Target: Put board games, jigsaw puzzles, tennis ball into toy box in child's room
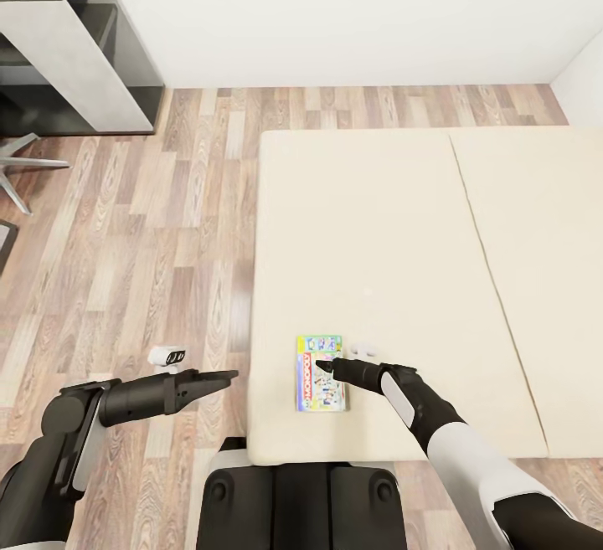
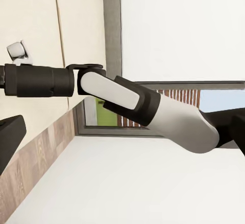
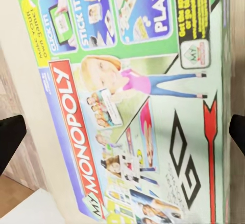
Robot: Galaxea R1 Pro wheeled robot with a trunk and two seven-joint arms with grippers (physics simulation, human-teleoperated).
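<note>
A green-edged board game [image 1: 320,372] with a red "Monopoly" banner, blue panels and a yellow strip is held by the right claw above the plain beige bed [image 1: 377,232]. Beside the bed, the floor [image 1: 142,240] is wood plank in mixed brown and grey tones. Beyond the bed, the wall [image 1: 335,6] is white. The right arm [image 1: 452,441] over the bed is black and white.

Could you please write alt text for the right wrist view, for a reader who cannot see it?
A green-edged "My Monopoly" board game with a red banner is held by the right claw above the beige bed, seen close from above. The dark tips of the right claw show at either edge of the picture, one on each side of the box.
</note>
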